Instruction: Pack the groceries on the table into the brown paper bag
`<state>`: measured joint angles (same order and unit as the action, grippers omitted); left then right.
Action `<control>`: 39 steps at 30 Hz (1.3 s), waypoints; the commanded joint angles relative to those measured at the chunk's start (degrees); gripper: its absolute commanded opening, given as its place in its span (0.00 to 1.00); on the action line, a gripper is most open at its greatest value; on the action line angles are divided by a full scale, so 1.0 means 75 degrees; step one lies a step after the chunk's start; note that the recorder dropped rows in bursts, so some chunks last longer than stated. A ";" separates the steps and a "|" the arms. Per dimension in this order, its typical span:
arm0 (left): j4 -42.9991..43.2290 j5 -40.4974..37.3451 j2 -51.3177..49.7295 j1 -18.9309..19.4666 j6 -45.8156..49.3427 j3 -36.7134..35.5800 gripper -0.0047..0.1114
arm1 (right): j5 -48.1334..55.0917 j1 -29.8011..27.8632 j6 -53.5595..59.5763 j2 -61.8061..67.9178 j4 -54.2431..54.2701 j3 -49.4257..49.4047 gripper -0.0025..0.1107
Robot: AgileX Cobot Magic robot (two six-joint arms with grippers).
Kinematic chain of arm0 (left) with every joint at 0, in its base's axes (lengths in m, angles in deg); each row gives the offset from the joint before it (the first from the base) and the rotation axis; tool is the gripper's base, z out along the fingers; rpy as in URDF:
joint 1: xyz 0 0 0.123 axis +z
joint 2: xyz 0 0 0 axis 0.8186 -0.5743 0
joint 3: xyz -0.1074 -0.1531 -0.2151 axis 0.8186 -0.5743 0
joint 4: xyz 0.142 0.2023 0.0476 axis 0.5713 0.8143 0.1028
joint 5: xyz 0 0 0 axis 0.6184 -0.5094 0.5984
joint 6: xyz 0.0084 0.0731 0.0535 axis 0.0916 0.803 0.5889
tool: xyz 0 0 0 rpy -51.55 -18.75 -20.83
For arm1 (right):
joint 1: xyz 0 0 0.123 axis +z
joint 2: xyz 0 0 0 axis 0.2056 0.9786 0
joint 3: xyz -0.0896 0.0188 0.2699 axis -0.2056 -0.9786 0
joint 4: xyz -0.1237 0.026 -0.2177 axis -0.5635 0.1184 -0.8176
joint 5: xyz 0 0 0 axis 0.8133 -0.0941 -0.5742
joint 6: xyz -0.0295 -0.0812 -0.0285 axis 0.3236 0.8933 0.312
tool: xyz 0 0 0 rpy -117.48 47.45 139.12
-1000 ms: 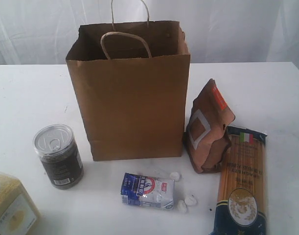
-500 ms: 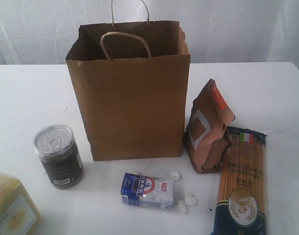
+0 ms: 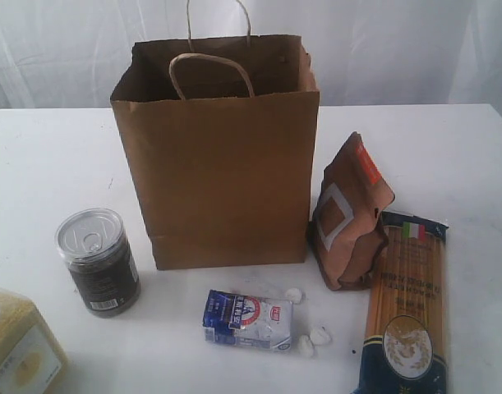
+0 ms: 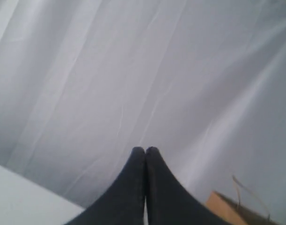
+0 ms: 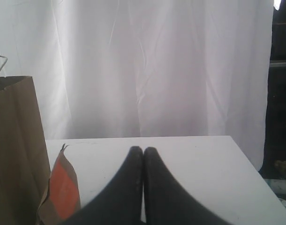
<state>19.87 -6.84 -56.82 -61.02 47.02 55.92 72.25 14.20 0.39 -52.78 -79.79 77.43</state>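
The brown paper bag (image 3: 222,156) stands upright and open in the middle of the white table (image 3: 53,164). Left of it stands the small clear-lidded can (image 3: 98,261), and the yellow-grain container (image 3: 16,349) sits at the bottom left corner. The blue-white pouch (image 3: 247,319) lies in front of the bag. Right of the bag leans the brown pouch with orange label (image 3: 349,217), beside the long spaghetti pack (image 3: 407,308). No tan-lidded jar shows. My left gripper (image 4: 145,150) is shut and empty, facing the curtain. My right gripper (image 5: 143,149) is shut and empty, with the brown pouch (image 5: 61,192) and bag (image 5: 14,150) beside it.
Small white crumbs (image 3: 312,338) lie by the blue-white pouch. A white curtain (image 3: 382,49) hangs behind the table. The table's far right corner (image 5: 229,138) shows in the right wrist view, with dark space past it. Neither arm shows in the exterior view.
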 commanded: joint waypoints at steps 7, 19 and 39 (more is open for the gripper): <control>-0.1652 0.1897 -0.1935 0.0017 0.2545 0.2288 0.04 | -0.0058 -0.0017 0.0063 -0.0037 -0.0048 -0.0007 0.02; 0.0792 -1.1662 -0.8456 0.0130 0.4663 0.9788 0.04 | -0.0058 -0.0017 0.0048 -0.0037 -0.0041 -0.0007 0.02; -0.2884 -1.1643 -0.8537 0.0101 0.8882 0.7572 0.63 | -0.0058 -0.0017 0.0048 -0.0037 -0.0041 -0.0007 0.02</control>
<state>5.27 -99.41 -121.08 -60.32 102.70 116.97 72.25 14.20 0.50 -52.78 -79.79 77.43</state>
